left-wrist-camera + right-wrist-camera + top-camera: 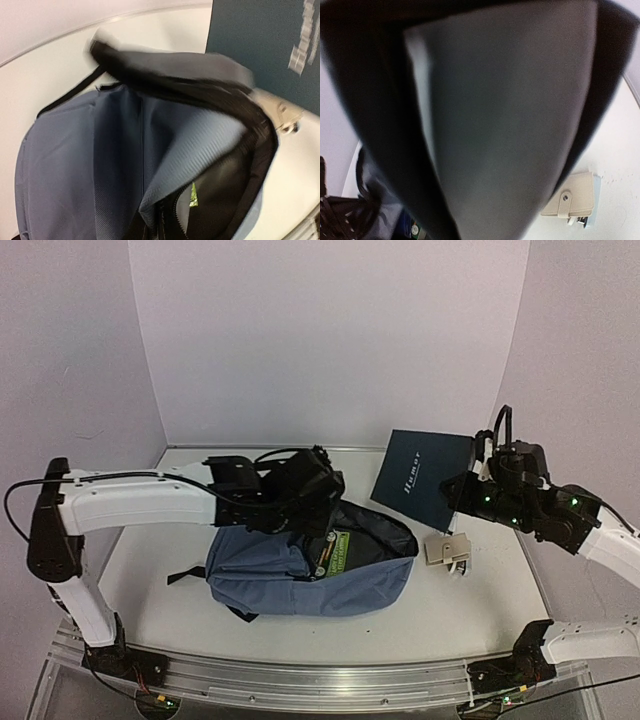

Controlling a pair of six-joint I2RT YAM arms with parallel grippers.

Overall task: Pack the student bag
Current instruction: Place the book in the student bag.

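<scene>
Over the desk, pinching rim of open backpack with left hand; gripping dark book aloft with right hand, near wallet.

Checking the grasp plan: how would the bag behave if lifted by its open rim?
Probably floppy: the bag lies slumped and creased on the table, so the rim would likely rise first while the body sags. Only a green item and a dark blue one show inside, so it is likely light for its size. The woven fabric seems unlikely to slip.
</scene>
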